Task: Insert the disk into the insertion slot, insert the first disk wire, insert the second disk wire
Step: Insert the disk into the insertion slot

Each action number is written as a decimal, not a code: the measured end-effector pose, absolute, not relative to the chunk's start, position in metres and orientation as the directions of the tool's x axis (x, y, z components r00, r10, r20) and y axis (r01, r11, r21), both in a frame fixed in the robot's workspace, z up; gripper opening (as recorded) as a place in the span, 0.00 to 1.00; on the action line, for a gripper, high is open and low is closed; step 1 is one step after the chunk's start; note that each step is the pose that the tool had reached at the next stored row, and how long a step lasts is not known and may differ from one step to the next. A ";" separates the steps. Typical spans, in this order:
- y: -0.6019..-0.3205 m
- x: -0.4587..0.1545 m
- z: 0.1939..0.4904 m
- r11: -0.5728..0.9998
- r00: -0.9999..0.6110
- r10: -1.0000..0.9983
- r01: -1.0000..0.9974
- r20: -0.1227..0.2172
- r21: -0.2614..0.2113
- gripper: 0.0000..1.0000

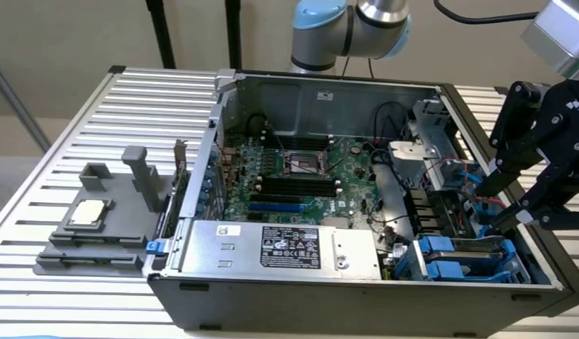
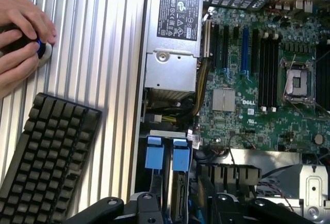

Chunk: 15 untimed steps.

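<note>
The open computer case (image 1: 365,304) lies on its side on the ribbed metal worktop (image 1: 157,92). Inside it are the green motherboard (image 1: 308,176), the silver power supply (image 1: 289,247) with its black label, and, in the near corner at the exterior view's right, the insertion slot (image 1: 501,277). Two blue-tabbed carriers stand on edge in that slot. The disk (image 2: 180,162) appears to be the one in line with the gripper, showing only its blue tab and a thin grey edge; its label is hidden. Its long axis runs along the slot, roughly across the exterior view, with the tab end pointing toward the power supply. The gripper (image 1: 489,209) hangs over the case's right-hand wall, just above the slot's far end. Its black fingers (image 1: 501,169) are spread apart, and nothing can be seen held between them. Thin blue and red wires (image 1: 464,180) trail beside them; whether they are plugged in cannot be told. At the exterior view's left, a grey fixture (image 1: 92,233) carries a processor chip (image 1: 87,212). In the wrist view, a keyboard (image 2: 46,157) lies on the worktop and a person's hand (image 2: 20,33) rests on a mouse (image 2: 42,49).
</note>
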<state>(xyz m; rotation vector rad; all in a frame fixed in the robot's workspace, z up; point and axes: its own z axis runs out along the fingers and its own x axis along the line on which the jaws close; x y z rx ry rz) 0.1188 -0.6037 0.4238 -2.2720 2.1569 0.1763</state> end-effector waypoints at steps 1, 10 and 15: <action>-0.604 0.121 0.424 -0.056 0.050 -0.995 -0.996 -0.084 0.074 0.41; -0.600 0.125 0.424 -0.061 0.055 -0.995 -0.995 -0.084 0.074 0.32; -0.599 0.125 0.424 -0.061 0.055 -0.995 -0.995 -0.083 0.074 0.11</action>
